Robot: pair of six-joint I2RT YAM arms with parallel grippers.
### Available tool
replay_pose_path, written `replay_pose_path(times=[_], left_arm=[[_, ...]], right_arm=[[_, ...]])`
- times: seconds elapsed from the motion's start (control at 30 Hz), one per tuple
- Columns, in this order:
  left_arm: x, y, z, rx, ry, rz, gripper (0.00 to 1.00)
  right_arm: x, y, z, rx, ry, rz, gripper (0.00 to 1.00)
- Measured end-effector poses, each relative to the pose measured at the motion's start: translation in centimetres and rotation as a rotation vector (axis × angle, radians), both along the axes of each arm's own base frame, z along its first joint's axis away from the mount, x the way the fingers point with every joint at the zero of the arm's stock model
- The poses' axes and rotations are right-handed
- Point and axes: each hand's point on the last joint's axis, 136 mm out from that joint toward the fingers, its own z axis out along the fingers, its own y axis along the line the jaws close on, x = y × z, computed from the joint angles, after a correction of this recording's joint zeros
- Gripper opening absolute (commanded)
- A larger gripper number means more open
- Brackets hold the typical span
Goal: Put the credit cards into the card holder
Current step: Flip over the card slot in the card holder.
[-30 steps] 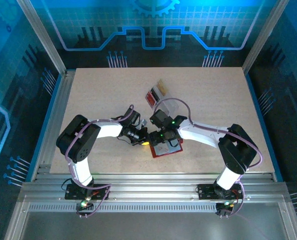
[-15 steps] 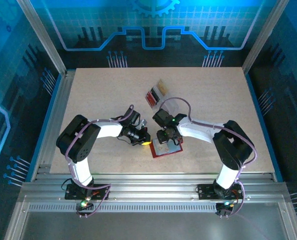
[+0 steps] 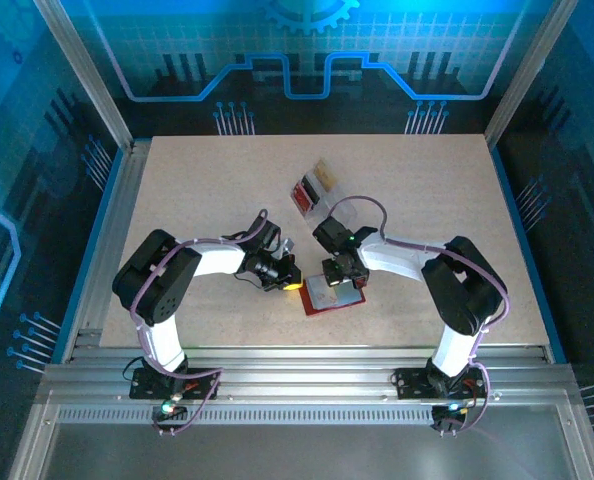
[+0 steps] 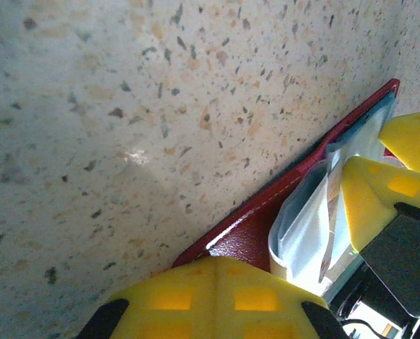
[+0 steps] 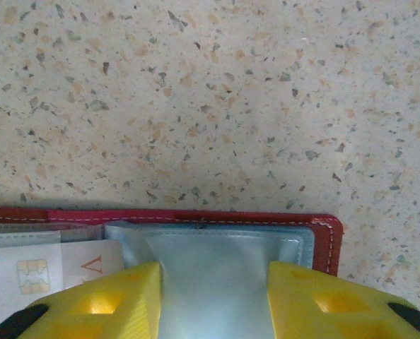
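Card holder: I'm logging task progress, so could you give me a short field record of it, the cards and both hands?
card holder: lying open on the table, inside facing up
clear pocket: showing inside the red rim
card: one pale chip card lies on the open holder, beside the right hand's fingers
left hand: shut, at the holder's edge
right hand: fingers apart, over the clear pocket
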Motion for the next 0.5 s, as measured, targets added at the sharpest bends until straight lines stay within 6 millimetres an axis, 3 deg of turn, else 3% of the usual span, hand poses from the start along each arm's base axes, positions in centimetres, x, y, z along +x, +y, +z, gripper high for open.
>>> replay_pose_path(times=[0.17, 0.33, 0.5], left_arm=[[0.0, 0.0, 0.0, 0.0, 0.0, 0.0, 0.02], [0.0, 0.0, -0.04, 0.0, 0.001, 0.0, 0.02], [-0.04, 0.0, -0.1, 0.0, 0.003, -0.001, 0.02]], right_arm=[[0.02, -0.03, -0.02, 0.001, 0.0, -0.004, 0.4], [0.01, 0.14, -0.17, 0.014, 0.001, -0.015, 0.31], [0.0, 0.61, 0.01, 0.037, -0.005, -0.017, 0.07]])
